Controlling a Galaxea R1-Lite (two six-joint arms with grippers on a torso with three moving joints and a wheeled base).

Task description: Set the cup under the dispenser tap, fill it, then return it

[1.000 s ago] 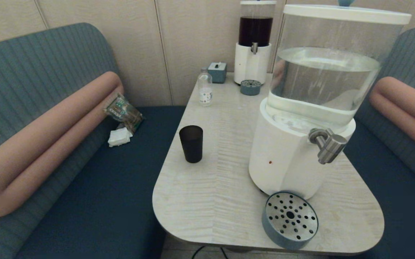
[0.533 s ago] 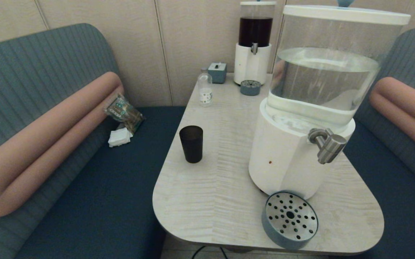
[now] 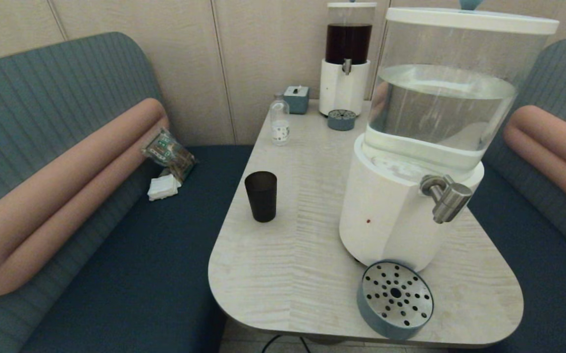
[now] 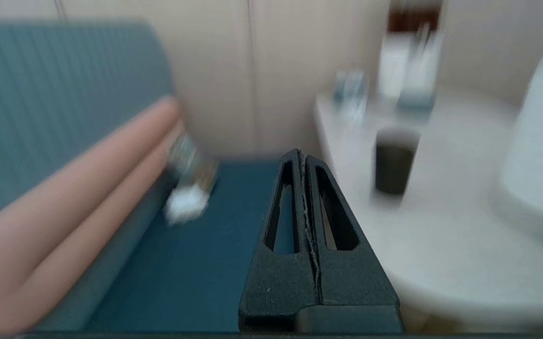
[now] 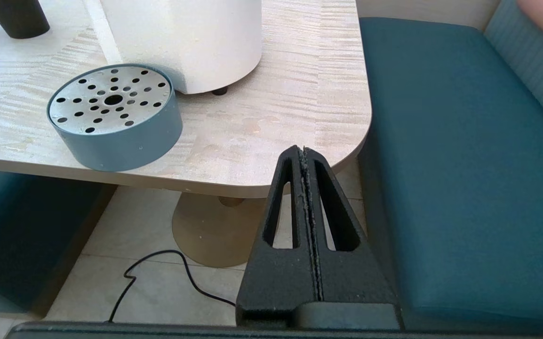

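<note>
The dark tapered cup (image 3: 261, 196) stands upright on the table's left side, also seen as a dark shape, the cup (image 4: 394, 167), in the left wrist view. The brushed-steel dispenser tap (image 3: 447, 197) juts from the big white-based dispenser (image 3: 391, 215) with its clear water tank; under it sits a round perforated drip tray (image 3: 395, 299). Neither arm shows in the head view. My left gripper (image 4: 301, 154) is shut and empty over the blue bench seat, left of the table. My right gripper (image 5: 301, 151) is shut and empty, low by the table's near right corner.
A small clear bottle (image 3: 279, 121), a blue-grey box (image 3: 296, 98) and a smaller dark-liquid dispenser (image 3: 347, 59) with its own drip tray (image 3: 341, 119) stand at the table's far end. A snack packet (image 3: 167, 152) and napkin (image 3: 163, 187) lie on the left bench. A cable (image 5: 158, 273) runs on the floor.
Dark parts of my left arm at the head view's left edge one second ago have gone out of sight. The cup and dispenser have not moved.
</note>
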